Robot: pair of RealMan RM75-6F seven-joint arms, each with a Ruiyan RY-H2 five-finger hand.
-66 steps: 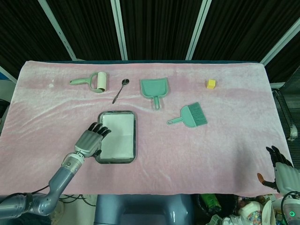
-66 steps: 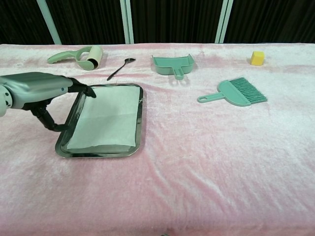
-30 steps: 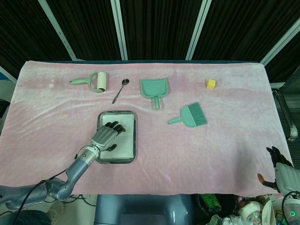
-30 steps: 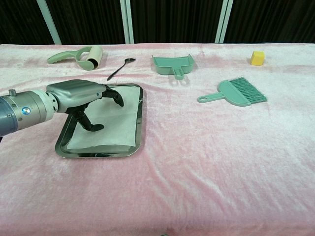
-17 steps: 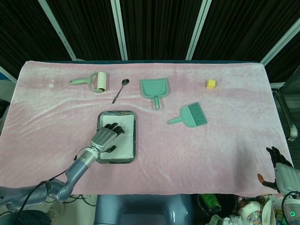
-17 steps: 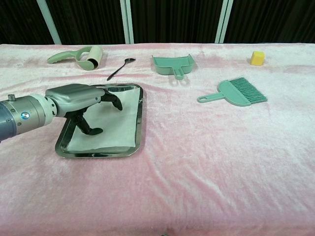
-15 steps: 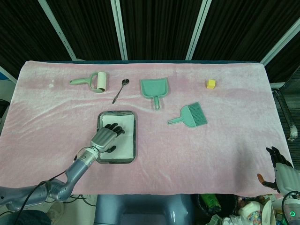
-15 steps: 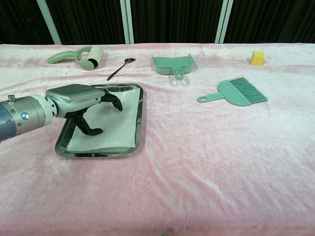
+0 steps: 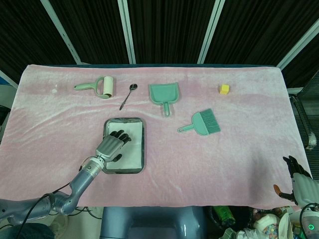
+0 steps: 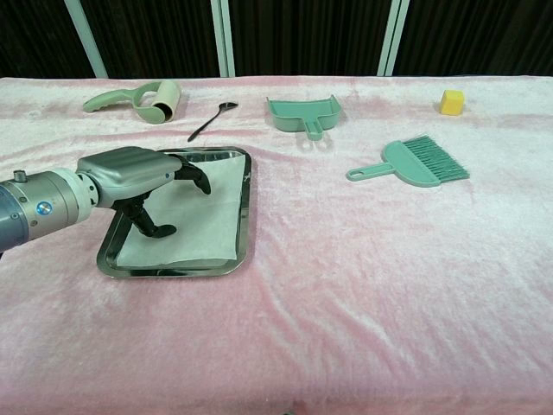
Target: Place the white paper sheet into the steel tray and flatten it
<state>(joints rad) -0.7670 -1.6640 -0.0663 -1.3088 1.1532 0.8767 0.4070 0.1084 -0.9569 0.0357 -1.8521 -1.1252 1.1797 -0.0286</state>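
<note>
The steel tray (image 9: 142,144) (image 10: 243,233) lies on the pink cloth left of centre. The white paper sheet (image 9: 133,149) (image 10: 206,218) lies inside it. My left hand (image 9: 111,147) (image 10: 138,177) rests palm down on the sheet over the tray's left half, fingers spread, dark fingertips (image 10: 197,181) touching the paper. It holds nothing. My right hand (image 9: 299,183) hangs off the table's near right corner in the head view, fingers apart and empty; the chest view does not show it.
Along the far side lie a lint roller (image 9: 97,86) (image 10: 143,99), a dark spoon (image 9: 127,95) (image 10: 210,120), a green dustpan (image 9: 165,95) (image 10: 306,112) and a yellow cube (image 9: 225,89) (image 10: 451,102). A green hand brush (image 9: 201,122) (image 10: 411,162) lies right of the tray.
My left hand moved from the tray's left rim onto the sheet, then slid slightly back toward the near left. The paper stays in the tray. The right hand is still.
</note>
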